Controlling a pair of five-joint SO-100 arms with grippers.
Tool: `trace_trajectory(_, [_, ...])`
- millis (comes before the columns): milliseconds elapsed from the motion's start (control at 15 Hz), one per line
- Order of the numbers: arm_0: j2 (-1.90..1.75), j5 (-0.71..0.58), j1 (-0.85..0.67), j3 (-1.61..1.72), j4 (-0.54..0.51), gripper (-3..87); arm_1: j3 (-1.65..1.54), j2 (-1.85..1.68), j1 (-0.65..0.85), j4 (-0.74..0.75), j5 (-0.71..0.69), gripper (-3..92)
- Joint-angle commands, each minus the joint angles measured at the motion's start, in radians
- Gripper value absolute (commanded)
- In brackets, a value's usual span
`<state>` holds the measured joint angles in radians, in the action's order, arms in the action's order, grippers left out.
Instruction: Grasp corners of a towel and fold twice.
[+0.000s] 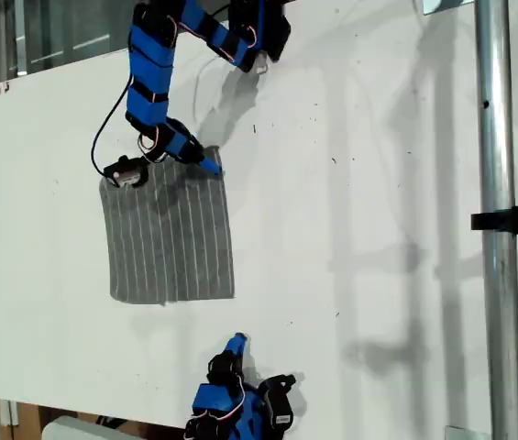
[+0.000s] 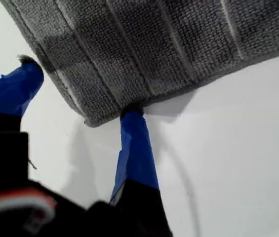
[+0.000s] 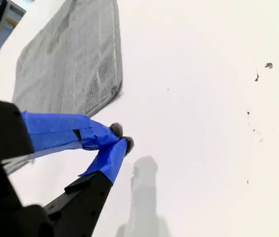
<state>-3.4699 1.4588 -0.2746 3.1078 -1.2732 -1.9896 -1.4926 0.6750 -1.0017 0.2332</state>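
Blue-taped, my first gripper (image 2: 80,94) stands wide, straddling a corner (image 2: 97,117) of the towel (image 1: 169,234), which lies flat at nine o'clock in the exterior view. We judge pinching comes next. My second gripper (image 3: 122,137), closed empty, waits near.

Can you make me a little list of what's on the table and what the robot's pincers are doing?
towel: grey with pale stripes, lying flat and unfolded, on the exterior view's left
table: white
my first pincer: open, jaws either side of a towel corner
my second pincer: shut, holding nothing, off the towel near the exterior view's bottom edge
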Motion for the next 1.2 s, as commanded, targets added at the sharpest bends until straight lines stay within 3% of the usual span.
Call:
trace_trajectory(0, [-0.005,0.002,0.002,0.012,-0.002,-2.9,0.069,0.034,0.023,0.014,-0.023,29.3])
trace_trajectory(133, [-0.005,0.005,-0.002,0.012,-0.002,-2.9,0.086,0.04,0.014,0.015,-0.035,4.4])
trace_trajectory(267, [-0.005,0.04,-0.002,0.012,-0.002,-2.3,0.1,0.041,-0.011,0.017,-0.034,-0.2])
trace_trajectory(600, [0.011,0.072,0.028,-0.089,0.029,-2.9,0.097,0.048,-0.038,0.038,-0.025,-0.2])
trace_trajectory(733, [0.285,0.048,0.021,-0.305,0.043,-2.9,0.092,0.044,-0.04,0.043,-0.026,-0.2])
trace_trajectory(933, [0.933,-0.166,0.006,-0.778,0.092,-2.9,0.074,0.031,-0.041,0.06,-0.031,-0.2])
trace_trajectory(1133, [1.462,-0.469,-0.049,-1.258,-0.038,-2.9,0.058,0.018,-0.04,0.074,-0.032,-0.2])
